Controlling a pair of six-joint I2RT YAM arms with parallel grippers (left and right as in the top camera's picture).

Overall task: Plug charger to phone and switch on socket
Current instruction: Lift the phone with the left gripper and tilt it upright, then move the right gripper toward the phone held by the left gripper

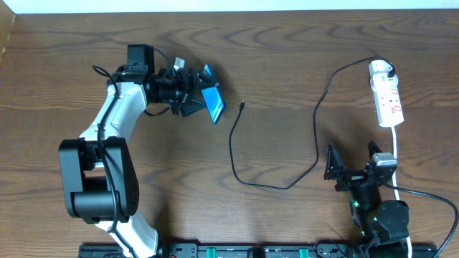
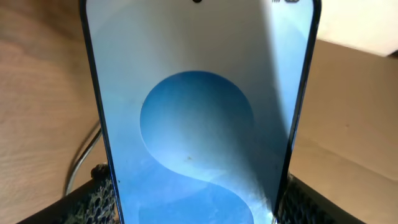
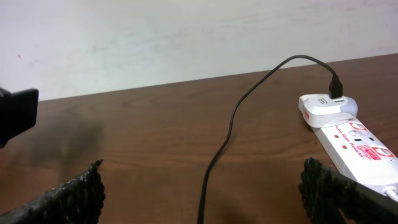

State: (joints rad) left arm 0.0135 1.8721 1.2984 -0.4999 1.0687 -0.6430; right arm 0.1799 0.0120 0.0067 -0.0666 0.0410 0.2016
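Observation:
My left gripper [image 1: 195, 94] is shut on the phone [image 1: 213, 102], a slim phone with a blue-cyan screen, held tilted above the table at the upper left. In the left wrist view the phone [image 2: 199, 118] fills the frame between my fingers. The charger cable [image 1: 240, 154] lies loose on the table, its small plug tip [image 1: 244, 105] just right of the phone. Its white adapter head [image 1: 380, 69] sits in the white socket strip [image 1: 388, 100] at the far right. My right gripper [image 1: 353, 161] is open and empty near the front right, with the cable [image 3: 217, 155] between its fingers' view and the socket [image 3: 351, 146] to the right.
The socket's white cord [image 1: 396, 147] runs down toward my right arm. The table's far edge meets a white wall [image 3: 155, 37].

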